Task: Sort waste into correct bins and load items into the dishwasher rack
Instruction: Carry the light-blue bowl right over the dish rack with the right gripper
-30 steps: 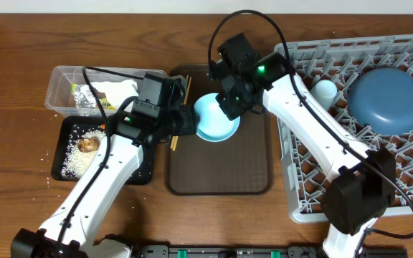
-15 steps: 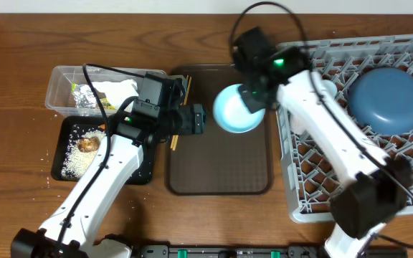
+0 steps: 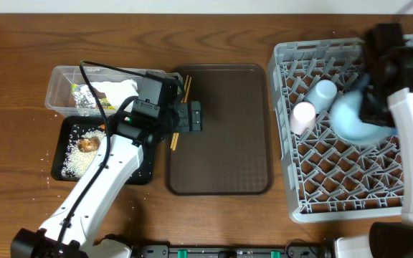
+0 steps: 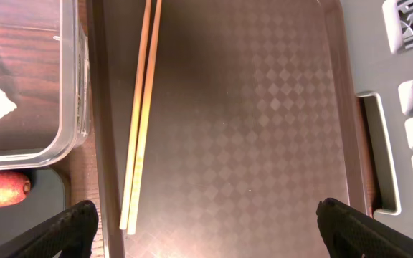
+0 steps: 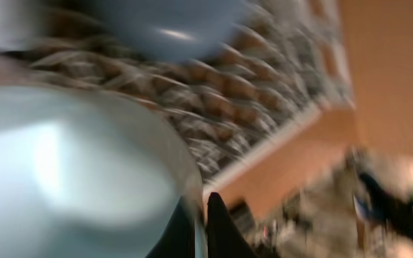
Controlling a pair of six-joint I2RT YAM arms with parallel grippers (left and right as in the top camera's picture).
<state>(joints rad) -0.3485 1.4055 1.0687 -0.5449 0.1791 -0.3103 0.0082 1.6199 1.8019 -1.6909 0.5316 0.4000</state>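
"Over on the right of the counter (image 3: 20, 43), why is an arm hanging above the grey rack (image 3: 335, 186)?"

"It has the light blue bowl (image 3: 350, 122) up there, and I'd judge it means to set it in beside the cups. The right jaws are pinched tight on the bowl's rim."

"And the brown tray (image 3: 224, 158) in the middle?"

"Bare except for the chopsticks (image 4: 140, 115) along its left edge. They belong in the rack, which is likely why the left arm (image 3: 113, 161) hovers there."

"The tub (image 3: 54, 89) and the black tray (image 3: 64, 127)?"

"The tub holds foil (image 3: 84, 97) and tissue (image 3: 117, 89), the black tray holds rice (image 3: 70, 159). Sorting looks nearly done."

"The cups?"

"The pink cup (image 3: 303, 117) and the blue cup (image 3: 323, 93) lie side by side in the rack."

"Left jaws?"

"Spread wide and holding nothing, with the chopsticks' near end close to one finger."
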